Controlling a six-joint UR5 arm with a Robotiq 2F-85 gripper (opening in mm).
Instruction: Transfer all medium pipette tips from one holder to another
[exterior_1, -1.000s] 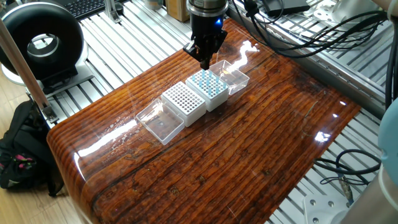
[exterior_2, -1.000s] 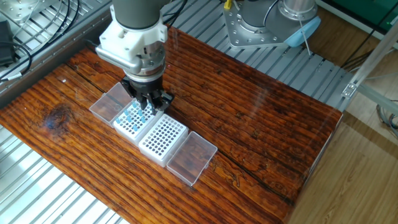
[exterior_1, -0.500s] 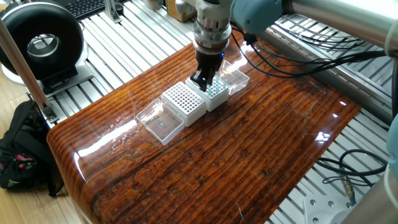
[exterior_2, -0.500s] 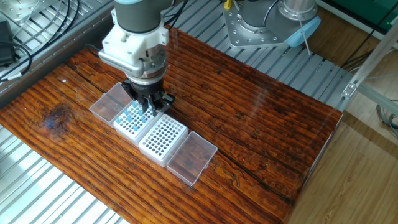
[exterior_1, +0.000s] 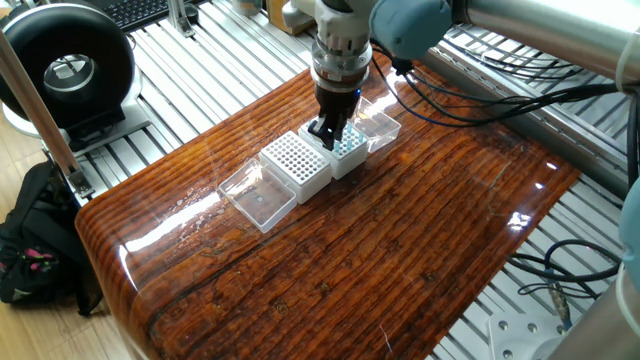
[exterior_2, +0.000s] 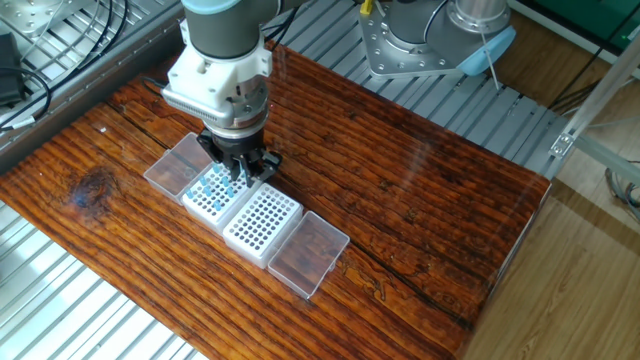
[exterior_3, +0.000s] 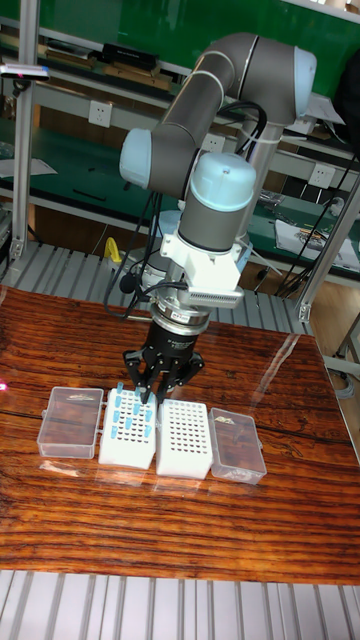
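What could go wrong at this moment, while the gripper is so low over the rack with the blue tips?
1. The gripper hangs right over the spaced-out medium pipette tips; its fingers may knock or bend neighbouring tips.
2. The partly filled rack touches the empty rack, and neither looks fastened to the table; a sticking tip could lift or shift them.
3. Open clear lids lie beside the racks; a sideways move might hit one.
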